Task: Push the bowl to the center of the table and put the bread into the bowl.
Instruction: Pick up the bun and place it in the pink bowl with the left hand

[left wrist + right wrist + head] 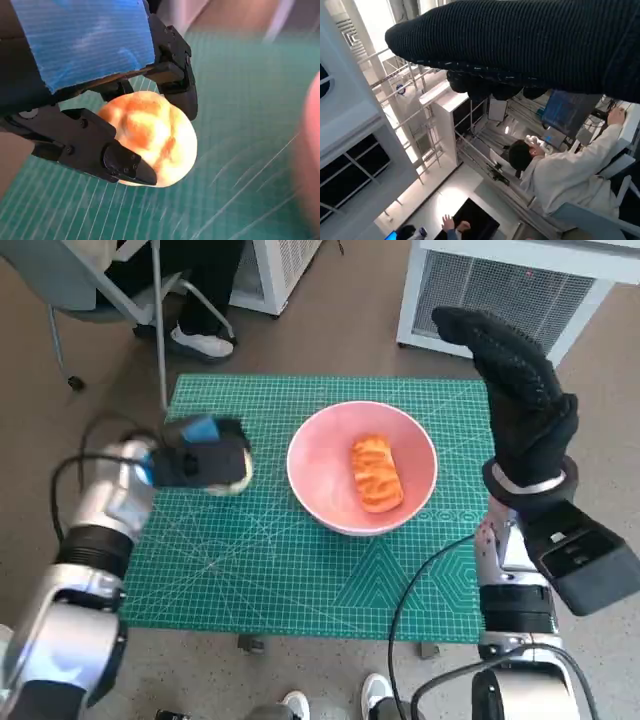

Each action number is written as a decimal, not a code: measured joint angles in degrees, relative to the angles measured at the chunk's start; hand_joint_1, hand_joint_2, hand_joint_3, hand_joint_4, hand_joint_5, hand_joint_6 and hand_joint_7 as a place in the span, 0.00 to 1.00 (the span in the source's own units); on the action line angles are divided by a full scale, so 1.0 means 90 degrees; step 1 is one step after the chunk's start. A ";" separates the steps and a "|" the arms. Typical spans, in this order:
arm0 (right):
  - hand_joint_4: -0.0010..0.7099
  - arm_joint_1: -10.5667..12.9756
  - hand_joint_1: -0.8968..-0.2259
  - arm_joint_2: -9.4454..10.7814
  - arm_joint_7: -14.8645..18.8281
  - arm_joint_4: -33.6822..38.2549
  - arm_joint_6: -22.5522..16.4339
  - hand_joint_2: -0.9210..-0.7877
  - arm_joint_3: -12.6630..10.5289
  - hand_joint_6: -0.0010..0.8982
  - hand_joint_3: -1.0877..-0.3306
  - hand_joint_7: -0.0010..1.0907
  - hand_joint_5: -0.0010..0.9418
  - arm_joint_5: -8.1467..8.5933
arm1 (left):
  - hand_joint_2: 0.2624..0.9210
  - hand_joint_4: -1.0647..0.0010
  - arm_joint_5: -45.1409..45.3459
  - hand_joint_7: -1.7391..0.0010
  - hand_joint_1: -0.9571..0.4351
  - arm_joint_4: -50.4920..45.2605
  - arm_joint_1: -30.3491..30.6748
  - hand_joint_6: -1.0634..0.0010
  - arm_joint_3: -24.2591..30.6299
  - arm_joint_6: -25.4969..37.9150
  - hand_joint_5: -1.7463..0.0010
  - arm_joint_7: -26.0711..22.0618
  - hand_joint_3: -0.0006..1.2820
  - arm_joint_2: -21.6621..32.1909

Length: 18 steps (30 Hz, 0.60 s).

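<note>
Item: round pink plastic bowl (362,468), standing near the middle of the green gridded cutting mat (300,570) that covers the table, a little toward its far edge. Contents: one golden-brown glazed oblong pastry (377,473), lying inside the bowl. Item: second piece of bread, a pale round bun with orange-brown mottling (152,137), off the bowl, over the mat's left part. Left hand (205,456), black with blue tape across its back: grasping the bun, black fingers (122,165) wrapped on either side of it, as the left wrist view shows. Right hand (520,390), black knitted glove: raised above the mat's far right corner, fingers extended, holding nothing. Step in hand, as judged: the bowl appears already centred; the bun is being carried in. Next move calls for bringing the left hand over the bowl's rim, lowering it beside the pastry and releasing without nudging the bowl.
</note>
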 measured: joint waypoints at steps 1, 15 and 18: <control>0.01 0.0000 0.54 0.0001 0.0000 0.0000 0.0004 0.00 0.0000 0.00 0.34 0.52 0.48 0.0001 | 1.00 0.36 -0.0076 0.28 0.69 -0.0246 0.0013 0.42 0.0114 -0.0057 0.37 0.0035 0.06 0.0037; 0.00 0.0002 0.53 0.0011 -0.0015 -0.0004 0.0100 0.00 0.0003 0.00 0.34 0.54 0.50 0.0000 | 1.00 0.34 -0.0614 0.29 0.69 -0.2989 0.0279 0.43 0.0643 -0.0325 0.37 0.0209 0.06 -0.0269; 0.00 0.0003 0.53 0.0018 -0.0019 -0.0013 0.0115 0.00 0.0010 0.00 0.35 0.54 0.50 -0.0001 | 1.00 0.34 -0.0664 0.28 0.69 -0.3124 0.0311 0.44 0.0568 -0.0413 0.37 0.0209 0.06 -0.0496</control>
